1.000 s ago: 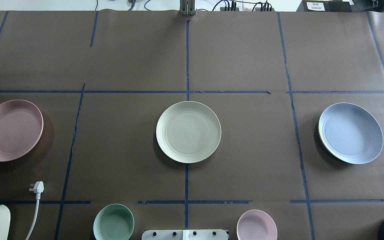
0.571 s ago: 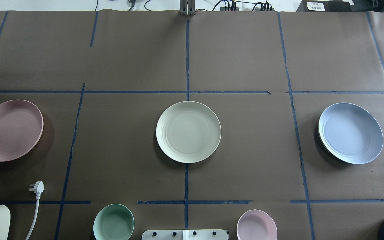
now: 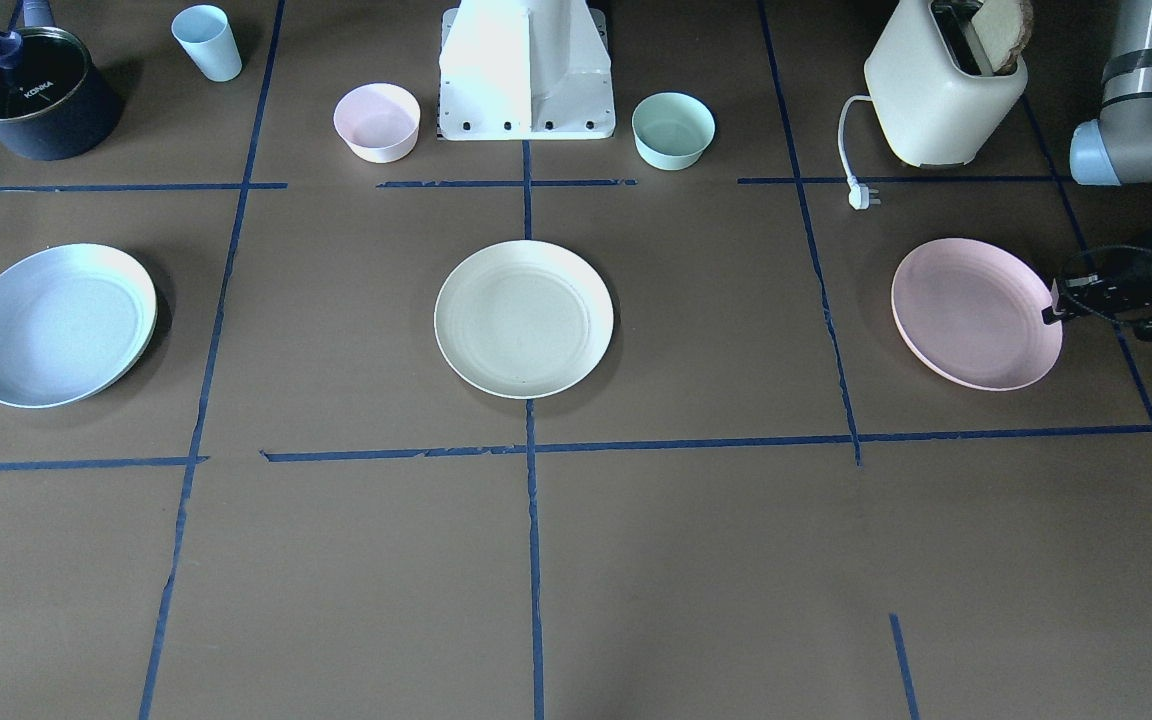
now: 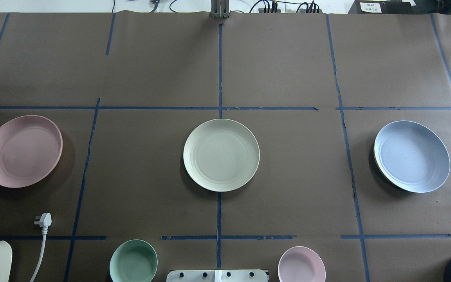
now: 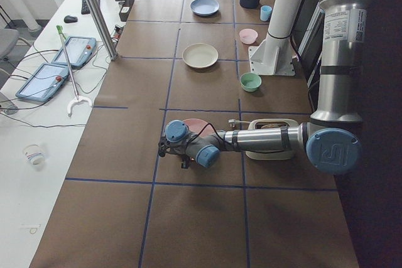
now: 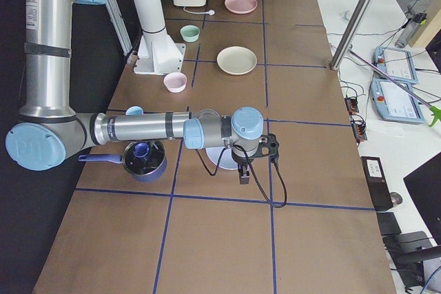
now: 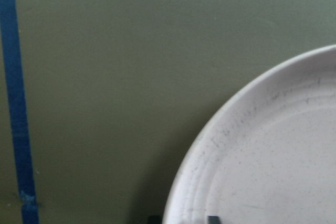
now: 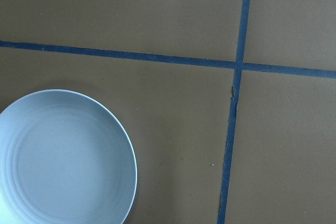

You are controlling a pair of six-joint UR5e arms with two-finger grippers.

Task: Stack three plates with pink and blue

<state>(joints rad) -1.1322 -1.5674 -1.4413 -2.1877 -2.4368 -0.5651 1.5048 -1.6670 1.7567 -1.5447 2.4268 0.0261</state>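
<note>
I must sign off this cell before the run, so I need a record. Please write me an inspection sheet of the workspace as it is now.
Surface: table covered in brown paper with a blue tape grid.
Job's things: pink plate, cream-white plate and blue plate lie apart in one row; nothing stacked yet.
Clutter: mint bowl, pink bowl, toaster, dark pot, blue cup, all on the robot's side.
Grippers: left gripper looks closed on the pink plate's rim; right gripper is near the blue plate, state cannot be told.
Cables: toaster plug lies loose on the table; black cable loops at the left wrist.
Surroundings: teach pendants on the side bench; people: nothing seen.
</note>
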